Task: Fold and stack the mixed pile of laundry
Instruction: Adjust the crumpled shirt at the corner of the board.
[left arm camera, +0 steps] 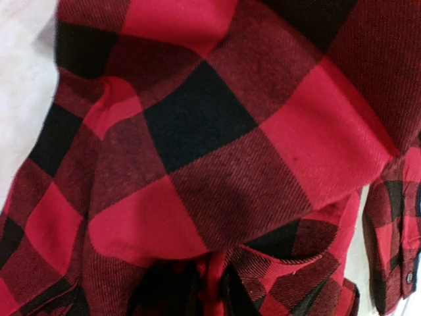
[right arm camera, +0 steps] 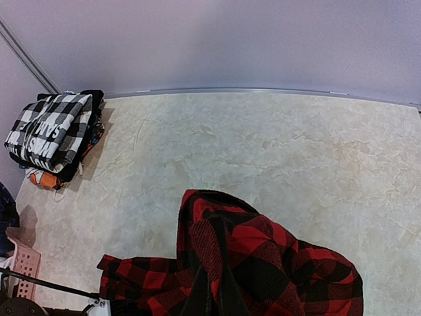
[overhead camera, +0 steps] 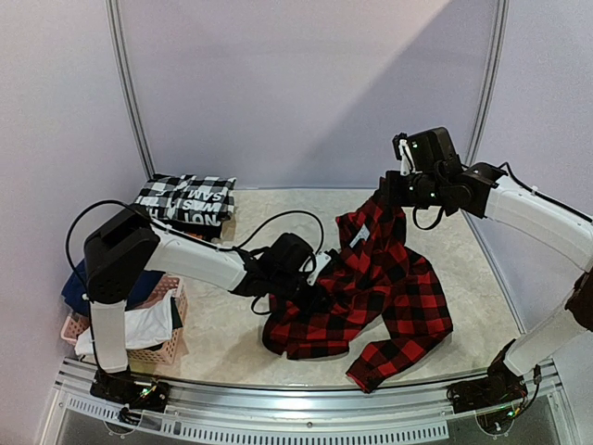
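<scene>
Top external view: soft, floppy red-and-black plaid shirt (overhead camera: 375, 287) on the table (overhead camera: 278, 209), its 12 o'clock end pinched by the right end effector (overhead camera: 389, 192); left end effector (overhead camera: 313, 278) at 9 o'clock, grip unclear; edges look best to hold

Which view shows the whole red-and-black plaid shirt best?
Top external: the red-and-black plaid shirt appears whole, one end raised, the rest spread on the table. Left wrist shows only close-up fabric; right wrist shows just its bunched upper part.
</scene>
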### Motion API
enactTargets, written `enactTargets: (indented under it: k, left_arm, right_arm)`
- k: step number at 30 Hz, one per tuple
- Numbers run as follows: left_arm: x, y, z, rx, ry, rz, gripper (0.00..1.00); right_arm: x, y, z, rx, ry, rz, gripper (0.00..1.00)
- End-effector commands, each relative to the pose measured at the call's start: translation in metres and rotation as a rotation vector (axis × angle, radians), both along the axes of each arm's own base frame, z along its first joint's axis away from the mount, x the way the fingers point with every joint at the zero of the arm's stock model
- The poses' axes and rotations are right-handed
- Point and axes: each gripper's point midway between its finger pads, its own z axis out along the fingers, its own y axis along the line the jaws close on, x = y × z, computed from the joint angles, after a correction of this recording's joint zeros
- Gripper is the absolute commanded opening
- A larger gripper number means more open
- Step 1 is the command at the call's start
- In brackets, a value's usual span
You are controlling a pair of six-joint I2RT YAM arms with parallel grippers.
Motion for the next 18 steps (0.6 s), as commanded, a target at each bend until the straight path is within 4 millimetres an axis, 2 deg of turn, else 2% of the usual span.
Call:
enactTargets:
  k: [1,4,9,14,18]
  left_arm:
    - [0.009,0.011,0.029,-0.026,-0.064,0.047,0.13]
    - [0.012,0.022,0.044,-0.026,-0.104,0.082,0.13]
    - [0.011,0.034,0.053,-0.022,-0.133,0.111,0.12]
    - [0.015,0.047,0.061,-0.012,-0.171,0.164,0.00]
    - [0.020,0.067,0.077,-0.014,-0.234,0.238,0.00]
  right_arm:
    - [-0.006,-0.004,0.008,-0.004,-0.013,0.002,0.00]
    - [-0.007,-0.005,0.010,0.000,-0.018,0.003,0.00]
    - [-0.009,-0.006,0.012,0.001,-0.021,0.002,0.00]
    - [-0.009,-0.011,0.014,-0.008,-0.025,-0.016,0.00]
    - [-0.013,-0.017,0.032,0.002,-0.056,-0.031,0.00]
